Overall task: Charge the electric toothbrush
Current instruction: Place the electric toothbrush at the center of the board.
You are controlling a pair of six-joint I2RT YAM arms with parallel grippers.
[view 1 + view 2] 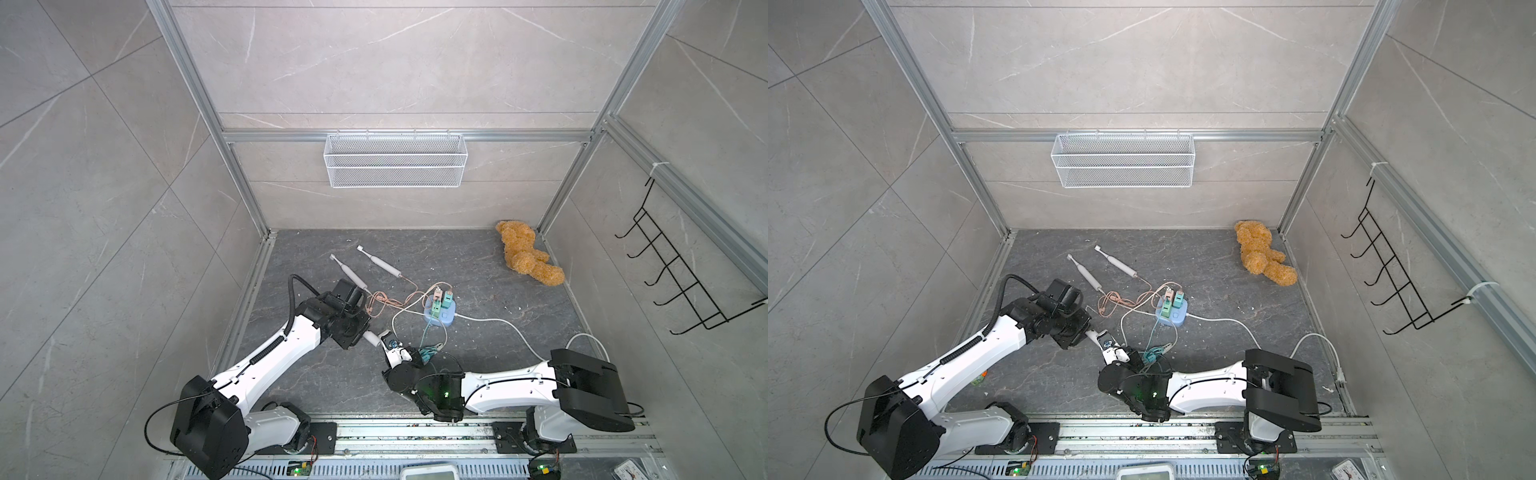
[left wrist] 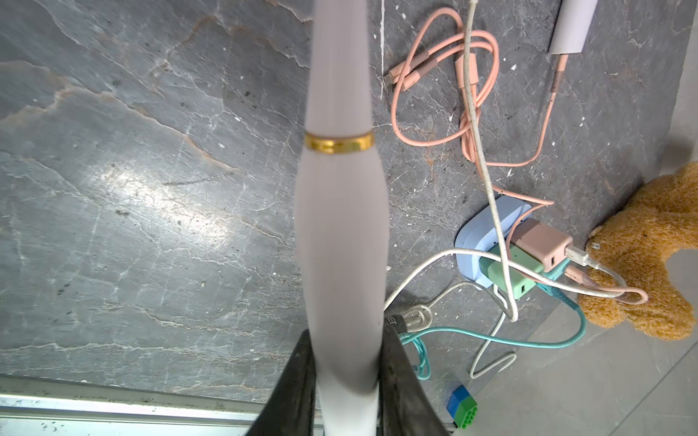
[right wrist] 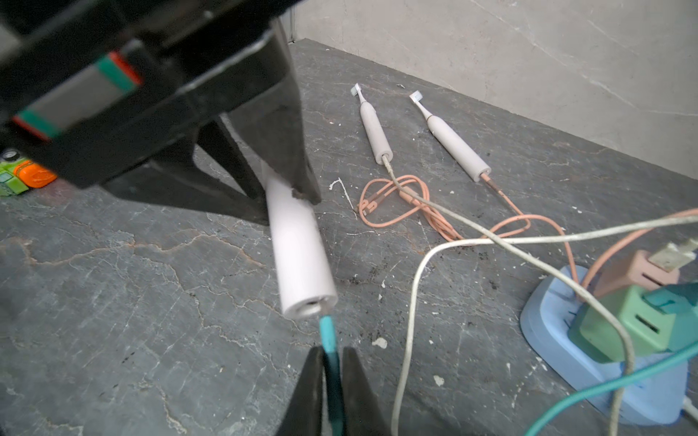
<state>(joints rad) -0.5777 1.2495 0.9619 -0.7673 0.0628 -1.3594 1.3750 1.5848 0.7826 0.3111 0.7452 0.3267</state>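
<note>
Since the plug tip sits just at the port, I'd keep it in line with the toothbrush and push straight, no twisting. My left gripper clamps the toothbrush low over the table. My right gripper pinches the plug. Both reach inward, nose to nose.

You see a table top that looks like dark stone, with pale cracks and a bit of shine where the light hits it. The toothbrush looks like smooth, matt, pale plastic with a shiny gold ring like metal, the teal cable looks smooth and rubbery, and the power strip is smooth blue plastic. You also see a fuzzy cloth teddy bear and a white basket of thin metal mesh.
</note>
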